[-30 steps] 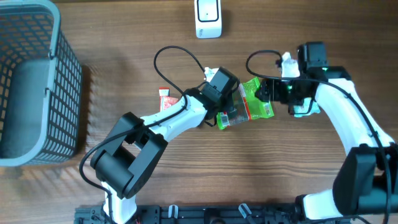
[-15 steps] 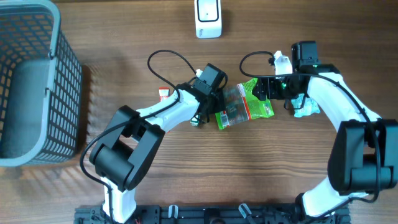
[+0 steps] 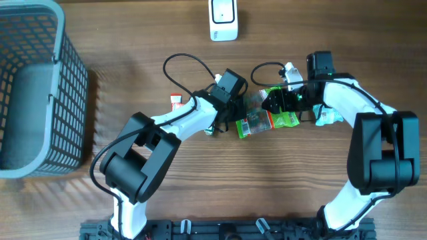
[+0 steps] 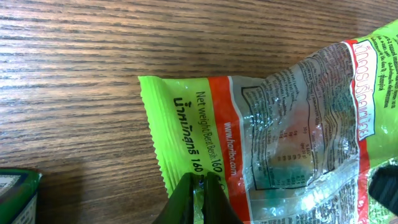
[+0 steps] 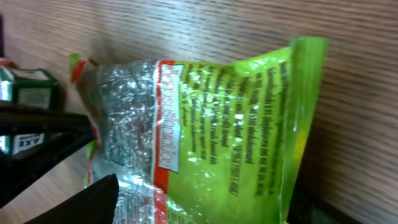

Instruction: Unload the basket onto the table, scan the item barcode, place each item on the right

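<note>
Your left gripper (image 4: 199, 186) is closed, its tips against the serrated end of the green snack bag (image 3: 267, 115); you cannot tell whether any film is caught between them. The bag lies flat on the wooden table (image 3: 300, 190), stretching away from those tips toward your right gripper (image 3: 275, 101). That gripper's jaws stand wide apart, with the bag's opposite end between them.
</note>
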Robot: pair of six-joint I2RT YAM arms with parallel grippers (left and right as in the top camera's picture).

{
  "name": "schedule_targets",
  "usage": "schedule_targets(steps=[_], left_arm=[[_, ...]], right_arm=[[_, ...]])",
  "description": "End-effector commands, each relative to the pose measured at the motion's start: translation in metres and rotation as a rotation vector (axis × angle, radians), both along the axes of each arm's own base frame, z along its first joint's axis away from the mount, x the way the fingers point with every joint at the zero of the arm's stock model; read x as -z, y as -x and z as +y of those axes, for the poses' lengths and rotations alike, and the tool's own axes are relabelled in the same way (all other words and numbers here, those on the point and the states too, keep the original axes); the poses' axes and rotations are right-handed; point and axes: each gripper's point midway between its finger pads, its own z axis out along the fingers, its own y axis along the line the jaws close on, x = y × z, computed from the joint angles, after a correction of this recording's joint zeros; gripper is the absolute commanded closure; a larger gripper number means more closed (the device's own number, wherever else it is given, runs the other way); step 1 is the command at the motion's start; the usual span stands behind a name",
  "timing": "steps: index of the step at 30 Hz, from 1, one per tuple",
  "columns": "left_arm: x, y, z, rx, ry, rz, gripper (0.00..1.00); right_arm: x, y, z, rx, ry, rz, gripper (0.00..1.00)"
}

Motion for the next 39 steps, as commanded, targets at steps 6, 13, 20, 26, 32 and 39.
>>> schedule_targets(steps=[6, 13, 20, 26, 32, 39], left_arm=[[0.034, 0.02, 0.006, 0.014, -0.054, 0.082, 0.96], [0.034, 0.02, 0.006, 0.015, -0.054, 0.083, 0.96], [0.032, 0.02, 0.006, 0.015, -0.054, 0.082, 0.96], [-0.025, 0.0, 0.004, 0.038, 0.012, -0.05, 0.96], [-0.126, -0.021, 0.018, -0.015, 0.133, -0.241, 0.92], [-0.226, -0.025, 0.079, -0.136, 0.216, -0.407, 0.92]], right_arm=[[0.021, 0.048, 0.017, 0.025, -0.106, 0.212, 0.39], [0.018, 0.048, 0.021, 0.029, -0.136, 0.215, 0.55], [0.004, 0.039, 0.034, 0.007, -0.245, 0.17, 0.95], [-0.029, 0.017, 0.011, 0.096, -0.257, 0.108, 0.96], [-0.073, 0.015, -0.002, 0.066, -0.29, -0.006, 0.96], [-0.134, 0.025, 0.015, -0.067, -0.417, -0.183, 0.96]])
